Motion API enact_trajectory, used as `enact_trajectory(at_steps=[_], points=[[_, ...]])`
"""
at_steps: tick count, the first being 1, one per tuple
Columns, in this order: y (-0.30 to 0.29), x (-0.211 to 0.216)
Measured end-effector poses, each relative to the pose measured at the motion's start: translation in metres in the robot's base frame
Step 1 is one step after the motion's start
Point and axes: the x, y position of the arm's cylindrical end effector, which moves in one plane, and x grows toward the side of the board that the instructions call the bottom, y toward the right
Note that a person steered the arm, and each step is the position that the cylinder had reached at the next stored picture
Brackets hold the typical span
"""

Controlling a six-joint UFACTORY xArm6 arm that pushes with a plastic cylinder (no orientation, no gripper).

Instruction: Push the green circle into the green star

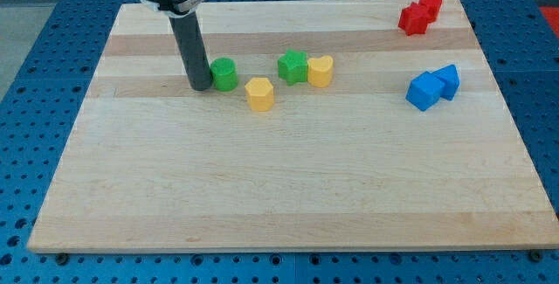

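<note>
The green circle lies on the wooden board, left of centre near the view's top. The green star lies to its right, a gap between them. My tip rests on the board right against the circle's left side, touching or nearly touching it. The dark rod rises from the tip to the arm's mount at the view's top.
A yellow hexagon sits just below the gap between circle and star. A yellow heart touches the star's right side. Two blue blocks lie at the right, two red blocks at the top right. The board has blue pegboard around it.
</note>
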Motion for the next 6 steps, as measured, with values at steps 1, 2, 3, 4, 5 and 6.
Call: enact_trajectory(at_steps=[1,2,3,4,5,6], points=[[0.001,-0.021],[0.020,-0.024],[0.048,-0.024],[0.063,-0.024],[0.065,-0.025],[0.065,-0.036]])
